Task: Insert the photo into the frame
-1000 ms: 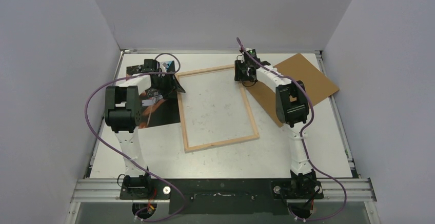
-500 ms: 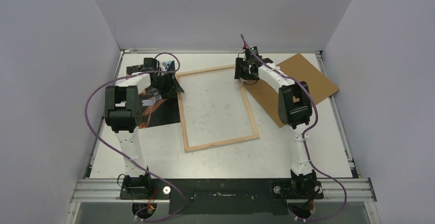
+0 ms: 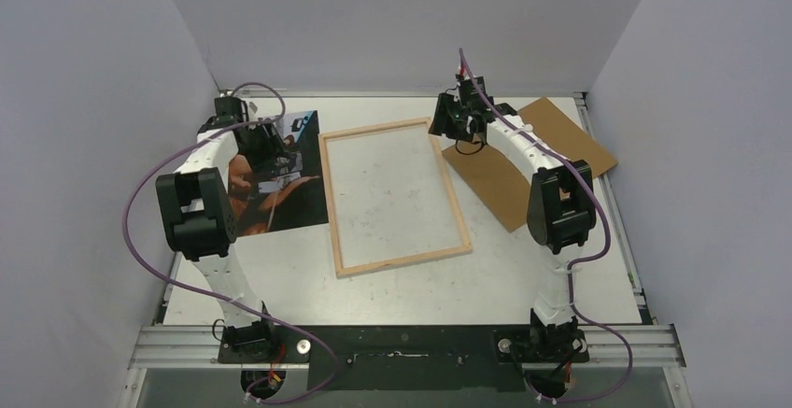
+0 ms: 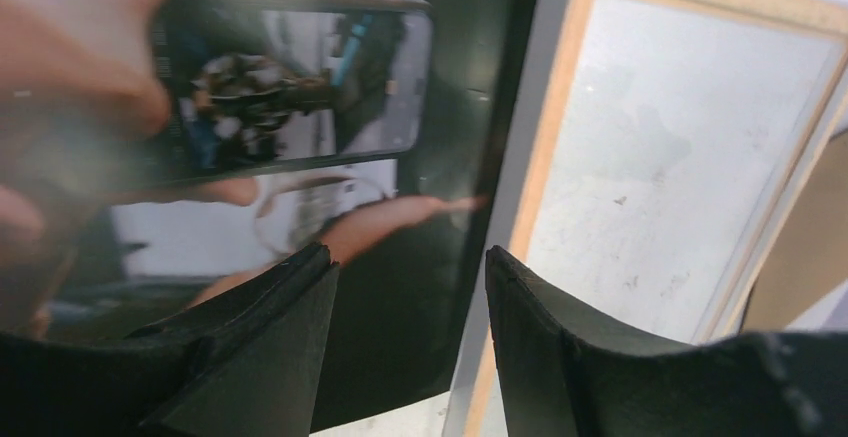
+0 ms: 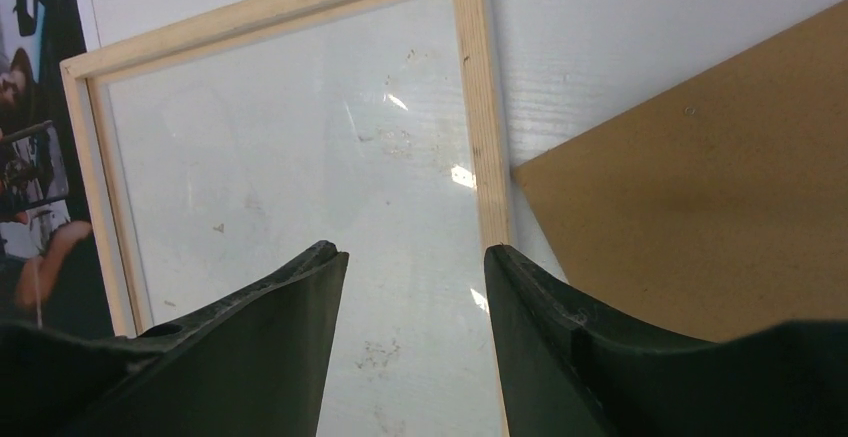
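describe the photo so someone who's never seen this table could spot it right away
On the white table, a wooden frame lies in the middle. The photo lies flat just left of it. It is the only dark printed sheet, with orange and blue tones, whereas the board right of the frame is plain brown.

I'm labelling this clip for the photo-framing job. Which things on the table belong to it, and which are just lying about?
Belong to the job:
- photo, picture side up, left of the frame
- frame, lying flat, bare wood up, no photo in it yet

Just lying about:
- brown backing board, flat on the table at the frame's right
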`<state>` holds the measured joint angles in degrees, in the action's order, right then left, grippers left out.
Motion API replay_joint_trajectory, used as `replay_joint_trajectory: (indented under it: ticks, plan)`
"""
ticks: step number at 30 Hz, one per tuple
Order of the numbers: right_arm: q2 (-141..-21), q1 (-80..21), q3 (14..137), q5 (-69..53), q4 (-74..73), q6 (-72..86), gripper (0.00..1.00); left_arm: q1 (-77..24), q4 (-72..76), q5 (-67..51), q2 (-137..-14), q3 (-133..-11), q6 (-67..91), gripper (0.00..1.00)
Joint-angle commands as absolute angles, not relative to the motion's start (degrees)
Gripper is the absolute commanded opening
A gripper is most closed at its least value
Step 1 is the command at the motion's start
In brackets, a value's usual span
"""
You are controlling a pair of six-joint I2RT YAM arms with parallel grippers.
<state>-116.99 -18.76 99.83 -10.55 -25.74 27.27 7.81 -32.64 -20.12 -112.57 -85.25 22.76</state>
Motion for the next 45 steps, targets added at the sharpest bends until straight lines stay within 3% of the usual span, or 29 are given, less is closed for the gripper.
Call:
replay_joint_trajectory:
  ticks: [1,11,16,18,21,24,32,37,45]
  plan:
    - [-114.81,-19.28,97.76,-11.73,-24.98,30.62,0.54,9.92,-35.22,-14.27,-109.81,-83.71,21.79,0.54]
    - [-115.10,-21.10,97.29,-13.43,-26.57,31.38,0.55,13.20,-37.13,-8.41,-109.92,-81.68,22.41,0.53]
    - [-117.53,-25.89,101.40,-15.12,-27.83,32.63,0.55,18.36,-41.81,-7.02,-111.38,-86.66,19.42,0.55]
    - [-118.42,-28.46,102.89,-15.88,-26.93,33.92,0.55,19.60,-43.87,-5.25,-112.11,-89.30,17.69,0.60]
    - [-119.69,-31.74,104.67,-17.76,-24.34,35.44,0.55,20.72,-43.58,-1.44,-111.35,-88.72,16.43,0.82]
    - [-120.93,-34.74,105.55,-19.32,-21.24,37.47,0.55,21.69,-42.69,2.11,-109.65,-86.36,15.30,0.88]
    - [-126.30,-44.97,110.31,-23.09,-15.31,41.06,0.55,23.81,-39.21,4.15,-106.76,-78.66,20.68,0.87]
    - [-133.12,-49.73,113.75,-19.86,-9.36,46.21,0.55,23.81,-38.43,6.30,-108.05,-78.79,20.25,0.88]
    - [-140.92,-56.43,121.77,-6.99,-12.81,42.88,0.55,23.91,-36.29,4.59,-110.30,-76.51,23.09,0.85]
